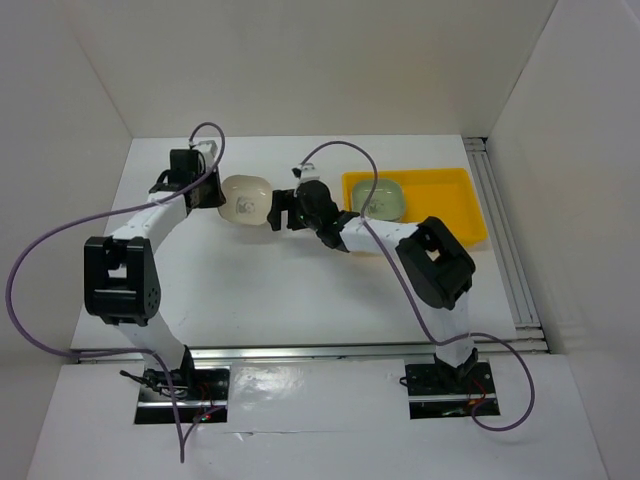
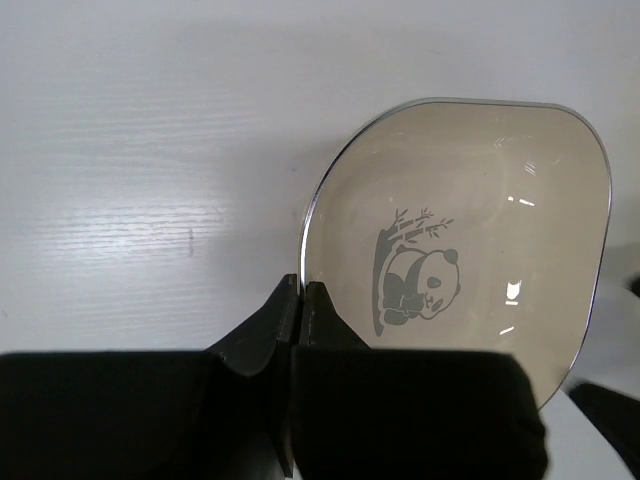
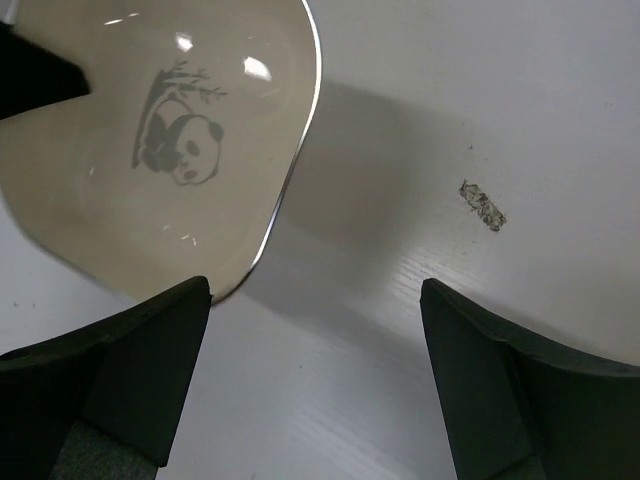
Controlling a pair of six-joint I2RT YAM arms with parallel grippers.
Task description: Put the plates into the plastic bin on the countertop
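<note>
Between the two arms, over the middle of the white counter [image 1: 300, 300], sits the cream rounded-square shallow plate with a panda print [image 1: 245, 197]. The left jaws are pressed together on its thin left rim, one finger above and one below. The shadow thrown beside the plate in the right wrist view suggests its free side is off the counter. The right jaws stand spread wide just beside the plate's right edge, gripping nothing. Further right lies the bright yellow rectangular plastic bin [image 1: 450, 195], with a pale green shallow plate [image 1: 381, 197] already in its left half.

The hold is a narrow pinch at one edge, so the plate's weight hangs well out from the grip. I judge it could swivel or slide out if the left arm [image 1: 120, 275] swings quickly. If the right arm [image 1: 440, 270] is to take it, closing short of the rim, or the left letting go early, would drop it. Setting it down on the green plate's edge could leave it perched crookedly.

The hollow faces up. In the left wrist view the panda reads upright, feet toward the pinching jaws. The plate is nearly square, so I cannot pick out a long axis.
</note>
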